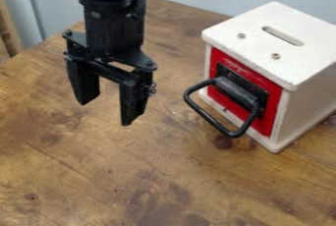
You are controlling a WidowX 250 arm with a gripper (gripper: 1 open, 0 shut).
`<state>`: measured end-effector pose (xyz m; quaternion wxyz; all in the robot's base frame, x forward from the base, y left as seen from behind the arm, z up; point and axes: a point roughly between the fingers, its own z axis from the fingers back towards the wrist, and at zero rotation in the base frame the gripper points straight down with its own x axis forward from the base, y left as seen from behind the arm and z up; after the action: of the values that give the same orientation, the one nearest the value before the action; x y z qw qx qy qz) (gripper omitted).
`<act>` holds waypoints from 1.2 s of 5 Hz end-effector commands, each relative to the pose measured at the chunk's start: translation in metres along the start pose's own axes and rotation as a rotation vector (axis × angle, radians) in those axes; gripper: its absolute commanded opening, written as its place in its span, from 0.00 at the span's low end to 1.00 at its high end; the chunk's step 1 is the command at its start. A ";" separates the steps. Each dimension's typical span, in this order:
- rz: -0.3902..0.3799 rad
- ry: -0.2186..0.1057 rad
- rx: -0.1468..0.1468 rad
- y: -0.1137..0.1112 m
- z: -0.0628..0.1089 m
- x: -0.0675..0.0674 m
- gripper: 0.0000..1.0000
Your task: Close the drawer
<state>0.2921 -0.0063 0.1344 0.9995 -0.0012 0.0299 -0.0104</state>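
The claw (110, 94) was observed with fingers apart, nothing gripped. To its right, well apart, the drawer (243, 97) was noted in the white box (308, 78), its looped handle (210, 112) projecting towards the claw. Should the handle be pushed off-centre, the box could be skewed across the bench (112, 176).

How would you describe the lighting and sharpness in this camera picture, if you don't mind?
Camera view: soft light, no harsh glare; the white box top is bright, the black gripper dark with little detail; fine print on the red front is unreadable.
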 end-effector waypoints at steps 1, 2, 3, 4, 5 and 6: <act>0.000 -0.160 0.006 0.007 -0.004 0.010 1.00; 0.021 -0.243 0.010 0.017 -0.002 0.018 1.00; 0.062 -0.228 0.010 0.018 0.015 0.019 1.00; 0.091 -0.245 0.011 0.023 0.021 0.013 1.00; 0.078 -0.217 0.010 0.026 0.022 0.005 1.00; 0.012 -0.225 0.000 0.026 0.020 0.007 1.00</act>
<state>0.3006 0.0139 0.1358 0.9986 -0.0025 -0.0509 -0.0111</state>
